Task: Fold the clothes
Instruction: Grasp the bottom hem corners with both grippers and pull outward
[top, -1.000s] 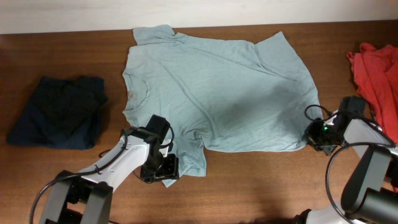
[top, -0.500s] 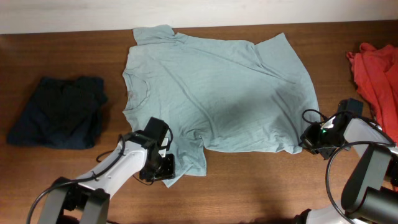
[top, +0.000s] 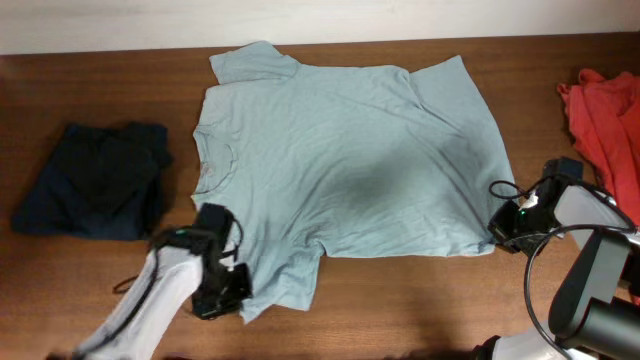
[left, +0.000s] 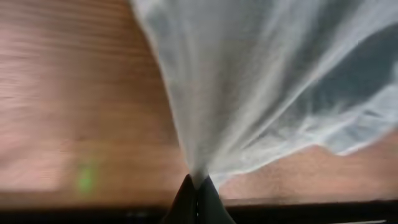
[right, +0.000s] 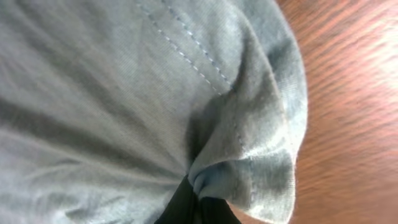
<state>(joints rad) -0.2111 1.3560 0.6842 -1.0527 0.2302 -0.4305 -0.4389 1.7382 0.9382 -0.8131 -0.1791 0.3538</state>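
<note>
Presently, overhead: showing pale grey-blue T-shirt (top: 350, 150) spread flat on the table (top: 400, 310), neck toward the left, no fold in it yet. Showing left gripper (top: 222, 298) at the near sleeve and right gripper (top: 505, 225) at the near hem corner. Also listing navy garment (top: 95, 180), lying in a compact heap well apart on the left, and red-orange garment (top: 605, 110), lying crumpled at the right edge.

Left wrist: showing jaws pressed together, pinching a thin gather of the T-shirt (left: 261, 81), cloth fanning away from the left gripper (left: 198, 190) over bare table (left: 74, 93); picture blurring.

Right wrist: showing jaws closed tight on the bunched, stitched hem of the T-shirt (right: 124, 93), right gripper (right: 193, 199) sitting at the corner, table (right: 348, 93) just beside.

Progress, judging: starting only. Holding both near corners, apparently readying the first fold; leaving every fold of this shirt, and seemingly the red-orange one, undone.
</note>
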